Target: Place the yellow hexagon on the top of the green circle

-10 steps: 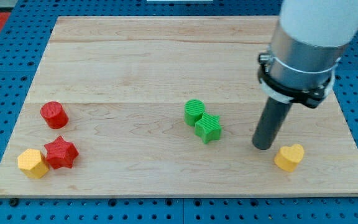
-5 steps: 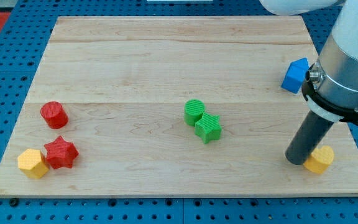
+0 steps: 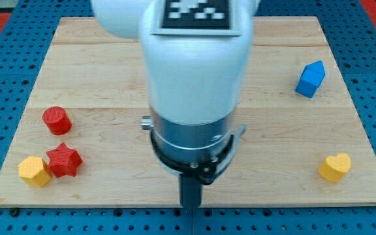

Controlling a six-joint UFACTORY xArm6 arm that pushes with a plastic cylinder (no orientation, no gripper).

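Note:
The yellow hexagon lies at the board's bottom left corner, touching the red star on its right. The green circle does not show: my arm's wide body covers the middle of the board where it lay. The dark rod comes down below that body, and my tip is at the board's bottom edge, at the view's bottom centre. The tip is far to the right of the yellow hexagon and touches no visible block.
A red circle lies above the red star. A blue block lies at the upper right and a yellow heart at the lower right. The green star is hidden behind the arm. The wooden board ends just below my tip.
My arm has swung from the yellow heart at the right to the bottom centre. It now hides the green circle and green star. The heart was pushed right earlier and stays there.

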